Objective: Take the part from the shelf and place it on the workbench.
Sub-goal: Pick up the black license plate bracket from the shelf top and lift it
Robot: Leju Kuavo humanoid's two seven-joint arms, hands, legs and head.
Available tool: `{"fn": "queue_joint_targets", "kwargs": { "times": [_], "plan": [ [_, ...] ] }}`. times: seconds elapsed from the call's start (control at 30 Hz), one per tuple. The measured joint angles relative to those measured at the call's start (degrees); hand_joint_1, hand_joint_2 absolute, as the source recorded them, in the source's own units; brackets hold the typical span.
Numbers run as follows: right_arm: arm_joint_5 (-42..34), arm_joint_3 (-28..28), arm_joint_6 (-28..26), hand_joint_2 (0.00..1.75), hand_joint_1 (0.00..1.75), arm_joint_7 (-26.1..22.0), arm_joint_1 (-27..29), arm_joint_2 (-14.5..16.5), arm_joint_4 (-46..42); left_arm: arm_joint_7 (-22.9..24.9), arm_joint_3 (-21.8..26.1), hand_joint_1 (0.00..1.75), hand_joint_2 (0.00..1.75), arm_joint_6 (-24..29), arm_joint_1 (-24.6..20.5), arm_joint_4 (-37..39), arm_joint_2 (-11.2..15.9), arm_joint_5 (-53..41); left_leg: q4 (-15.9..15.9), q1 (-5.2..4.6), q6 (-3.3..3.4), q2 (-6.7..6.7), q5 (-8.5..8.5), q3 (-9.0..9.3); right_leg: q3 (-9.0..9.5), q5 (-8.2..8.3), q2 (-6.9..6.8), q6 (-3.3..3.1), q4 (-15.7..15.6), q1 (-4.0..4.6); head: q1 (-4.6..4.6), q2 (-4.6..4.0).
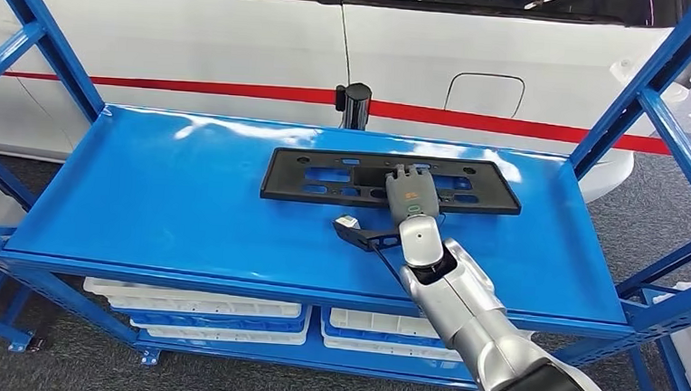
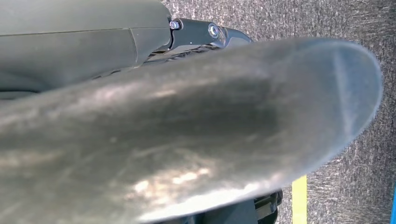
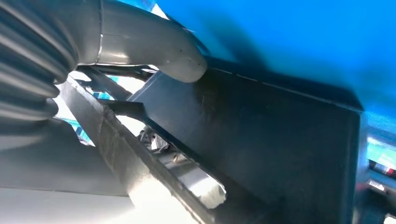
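Observation:
A flat black plastic part (image 1: 325, 176) with several cut-outs lies on the blue top shelf (image 1: 169, 203), toward the back right. My right hand (image 1: 408, 192) reaches over the middle of its near edge, with the silver arm coming in from the lower right. In the right wrist view the grey thumb (image 3: 159, 49) presses on one face of the part (image 3: 280, 140) and darker fingers (image 3: 135, 158) lie along its other side, so the hand grips the edge. The part is tilted, its near edge raised off the shelf. My left hand (image 2: 187, 130) is a close grey blur above carpet.
Blue uprights (image 1: 642, 96) and braces frame both ends of the shelf. A black cylinder (image 1: 356, 104) stands at the back edge. White trays (image 1: 199, 309) sit on the lower level. A white car with a red stripe (image 1: 194, 86) is behind. A yellow floor line (image 2: 299, 200) crosses grey carpet.

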Motion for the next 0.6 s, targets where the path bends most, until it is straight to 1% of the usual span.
{"fn": "queue_joint_targets", "kwargs": {
  "times": [0.37, 0.6],
  "plan": [
    [0.0, 0.0, -0.28, 1.75, 1.75, -0.13, -0.23, 0.27, 0.56, -0.14, 0.35, 0.0, 0.0, -0.02, 0.0, 0.0, -0.07, -0.1, 0.0, 0.0, -0.01, 0.0, -0.01, -0.02, -0.02, -0.01, -0.01, -0.01, 0.0, 0.0, 0.01, 0.0],
    [0.0, -0.02, -3.83, 1.75, 1.75, -0.19, 0.73, 0.23, -0.46, -0.72, 1.23, 0.0, 0.0, -0.15, 0.02, 0.0, -0.14, -1.43, 0.0, 0.0, 0.0, 0.0, 0.0, -0.06, -0.05, -0.01, -0.01, -0.01, 0.0, 0.0, -0.01, 0.0]
  ]
}}
